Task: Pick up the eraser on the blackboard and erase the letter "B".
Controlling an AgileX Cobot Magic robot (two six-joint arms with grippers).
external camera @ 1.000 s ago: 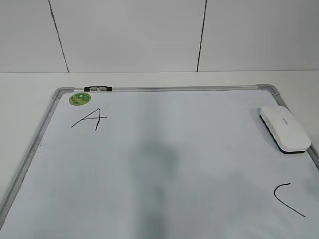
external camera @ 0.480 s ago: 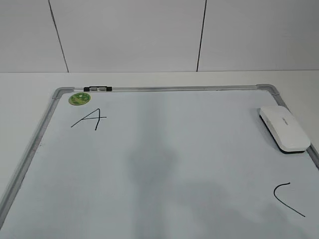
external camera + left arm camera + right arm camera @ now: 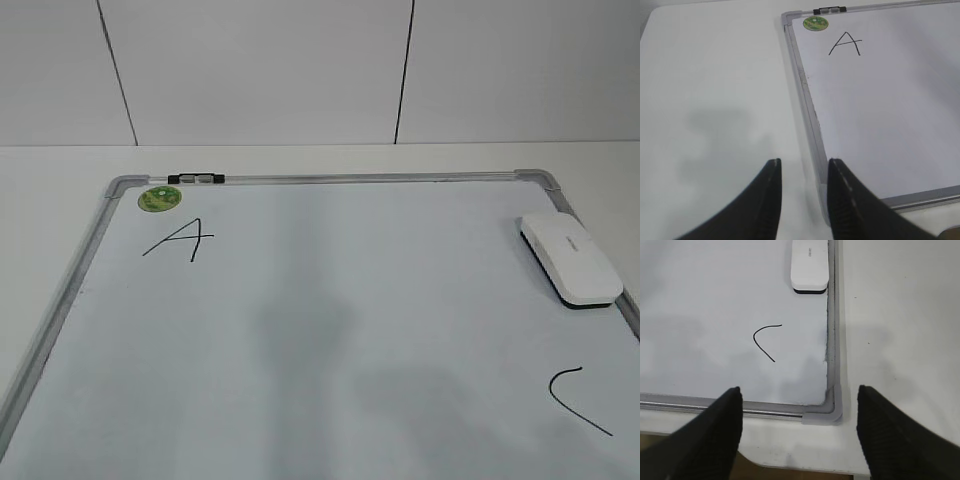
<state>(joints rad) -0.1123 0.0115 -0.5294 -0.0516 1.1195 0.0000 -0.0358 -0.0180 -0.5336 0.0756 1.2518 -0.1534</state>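
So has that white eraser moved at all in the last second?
No. The eraser lies in the same spot beside the blackboard's right frame, just below the rounded top-right corner, above the curved stroke.

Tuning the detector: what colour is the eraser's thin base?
Dark, nearly black, under the white oblong plastic eraser; the right wrist view shows it best.

The eraser [image 3: 810, 265] is cut off by the top edge.
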